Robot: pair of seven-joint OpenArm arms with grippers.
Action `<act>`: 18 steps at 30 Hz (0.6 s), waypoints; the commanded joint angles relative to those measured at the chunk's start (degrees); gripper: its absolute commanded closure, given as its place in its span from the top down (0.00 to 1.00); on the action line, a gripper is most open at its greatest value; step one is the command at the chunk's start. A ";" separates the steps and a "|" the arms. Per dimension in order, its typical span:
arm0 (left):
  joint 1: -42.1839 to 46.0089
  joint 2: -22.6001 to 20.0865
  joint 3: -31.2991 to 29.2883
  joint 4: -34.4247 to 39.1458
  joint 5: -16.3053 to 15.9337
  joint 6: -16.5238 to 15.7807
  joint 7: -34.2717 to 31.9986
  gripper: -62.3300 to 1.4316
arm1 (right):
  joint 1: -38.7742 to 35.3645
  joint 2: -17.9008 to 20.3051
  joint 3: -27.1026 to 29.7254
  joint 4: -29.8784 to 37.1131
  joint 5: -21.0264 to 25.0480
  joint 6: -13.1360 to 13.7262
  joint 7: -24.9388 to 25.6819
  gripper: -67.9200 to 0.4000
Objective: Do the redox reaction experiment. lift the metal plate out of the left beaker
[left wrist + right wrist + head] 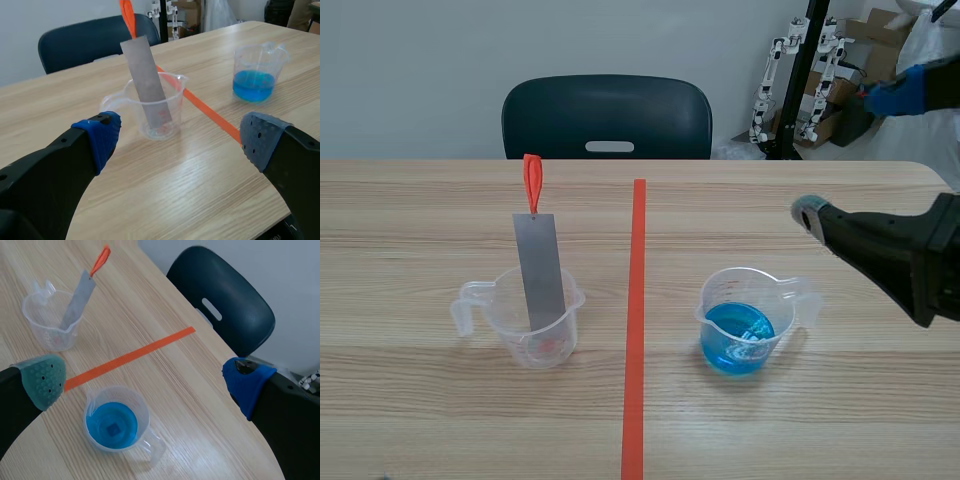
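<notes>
- In the scene view, the metal plate (pixel 541 270) is standing in the left beaker (pixel 535 325). It is leaning slightly, with its lower end inside the cup and its upper part rising well above the rim.
- An orange tag (pixel 531 183) is sticking up from the plate's top end.
- The right beaker (pixel 745 320), holding blue liquid, is sitting on the other side of the orange-red tape line, well apart from the left one.
- The right gripper (pixel 813 213) is hovering above the table (pixel 420 400) just beyond the right beaker; from here both padded tips are showing. A dark chair (pixel 607 117) is standing behind the table.
- In the left wrist view, the left gripper (pixel 179 145) is spreading its fingers wide and grasping nothing. The left beaker (pixel 155 112) with the metal plate (pixel 147 85) is sitting ahead of it, between the two fingers' lines but not touching either.
- The right beaker (pixel 256 67) is sitting further off, beyond the tape line.
- In the right wrist view, the right gripper (pixel 144 381) is also gaping wide with nothing in it. The right beaker (pixel 95 405) is lying under it between the fingers, untouched.
- The metal plate (pixel 77 300) is leaning in the left beaker (pixel 42 322) across the tape line, well away from this gripper.
</notes>
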 commanded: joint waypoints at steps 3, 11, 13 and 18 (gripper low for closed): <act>-3.96 1.62 2.21 -7.26 -0.15 -0.04 -5.97 0.82 | 4.68 1.77 -3.61 1.09 0.61 0.11 2.69 1.00; -13.49 4.85 4.55 -26.43 1.31 0.13 -16.63 0.82 | 15.10 1.53 -15.61 0.66 0.57 0.11 2.80 1.00; -15.39 5.20 4.55 -29.99 1.31 0.13 -19.69 0.82 | 17.99 0.42 -18.47 0.20 0.20 0.09 2.49 1.00; -19.98 6.62 4.55 -37.79 1.33 -0.13 -25.40 0.82 | 25.22 -3.89 -24.55 -3.17 0.15 0.09 0.68 1.00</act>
